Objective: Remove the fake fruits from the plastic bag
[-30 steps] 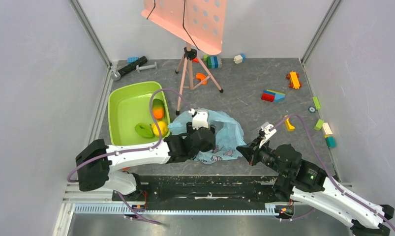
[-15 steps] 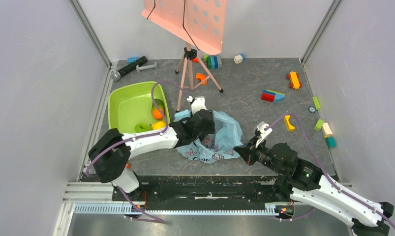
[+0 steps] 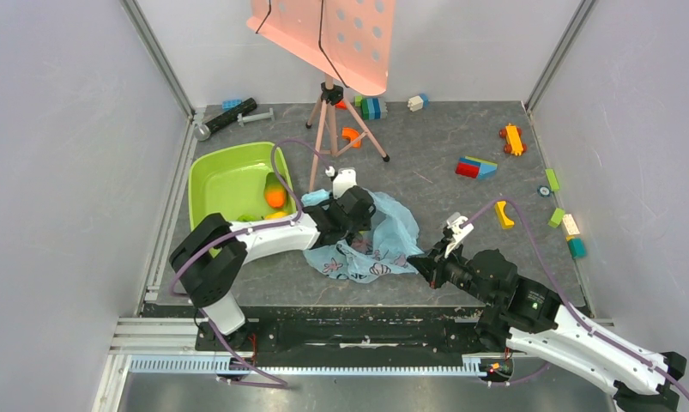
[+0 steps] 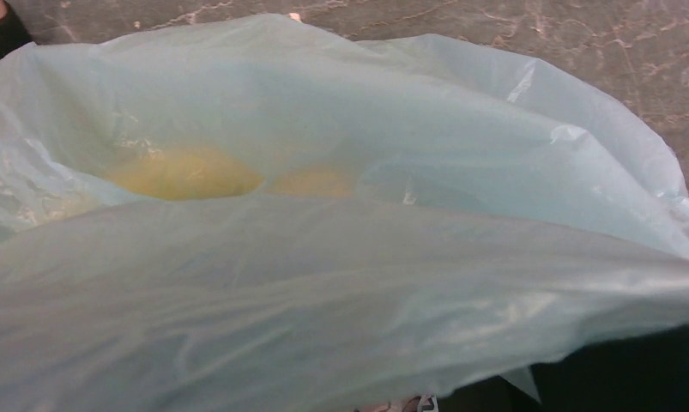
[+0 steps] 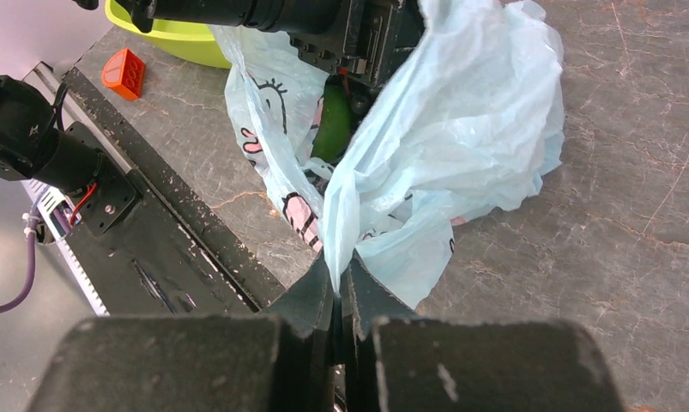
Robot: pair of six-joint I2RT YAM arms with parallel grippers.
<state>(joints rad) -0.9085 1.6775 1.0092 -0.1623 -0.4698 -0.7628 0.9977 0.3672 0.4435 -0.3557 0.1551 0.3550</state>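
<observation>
The light-blue plastic bag (image 3: 383, 245) lies crumpled in the middle of the table. My left gripper (image 3: 354, 216) reaches into its mouth from the left; its fingers are hidden by film. In the left wrist view the bag (image 4: 341, 292) fills the picture, and two yellow fruits (image 4: 184, 172) show blurred through it. My right gripper (image 5: 339, 276) is shut on a bunched edge of the bag (image 5: 461, 120) and also shows in the top view (image 3: 423, 262). A green fruit (image 5: 332, 129) sits in the bag just below the left gripper's body (image 5: 358, 39).
The lime-green tub (image 3: 225, 176) stands to the left of the bag with an orange fruit (image 3: 275, 197) in it. A pink stand on a tripod (image 3: 330, 112) rises behind the bag. Toy bricks (image 3: 476, 166) lie scattered at the right and back. An orange brick (image 5: 123, 73) lies near the front rail.
My left gripper has moved away from the near edge and further into the bag's mouth, its arm swinging over the tub's near corner. The bag has shifted and bunched. The right gripper keeps its hold.
</observation>
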